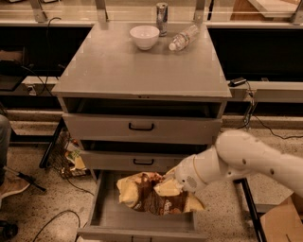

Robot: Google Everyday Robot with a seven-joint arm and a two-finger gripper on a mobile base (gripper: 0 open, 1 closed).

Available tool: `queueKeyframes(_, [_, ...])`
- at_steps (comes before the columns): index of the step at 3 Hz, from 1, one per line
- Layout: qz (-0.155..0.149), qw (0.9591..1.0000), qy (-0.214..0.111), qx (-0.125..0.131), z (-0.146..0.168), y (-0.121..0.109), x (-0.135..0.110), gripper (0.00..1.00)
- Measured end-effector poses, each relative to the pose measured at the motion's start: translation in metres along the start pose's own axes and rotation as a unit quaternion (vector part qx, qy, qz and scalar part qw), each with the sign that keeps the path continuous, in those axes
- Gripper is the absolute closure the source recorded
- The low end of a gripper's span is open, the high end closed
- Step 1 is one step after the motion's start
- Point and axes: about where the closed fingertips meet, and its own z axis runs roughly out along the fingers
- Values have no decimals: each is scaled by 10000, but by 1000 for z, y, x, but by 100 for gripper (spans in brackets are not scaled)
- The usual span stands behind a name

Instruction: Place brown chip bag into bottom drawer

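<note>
Brown chip bag (154,198): clamped in gripper (169,186), hanging low inside open bottom drawer (108,216), positioned for release onto its floor.

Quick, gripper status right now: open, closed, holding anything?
Gripper: closed on the brown chip bag, holding it low over the open bottom drawer.

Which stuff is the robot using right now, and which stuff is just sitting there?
In use: brown chip bag; open bottom drawer; end effector, at the bag over that drawer.

Just sitting: white bowl, bottle lying on its side, metal can, all on the cabinet top.
</note>
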Motion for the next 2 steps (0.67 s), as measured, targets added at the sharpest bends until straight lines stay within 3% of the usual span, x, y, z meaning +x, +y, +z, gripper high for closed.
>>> queueKeyframes(1, [170, 9995, -236, 78, 18, -15, 6, 100])
queueKeyframes(2, [185, 9994, -277, 36, 22, -14, 8, 100])
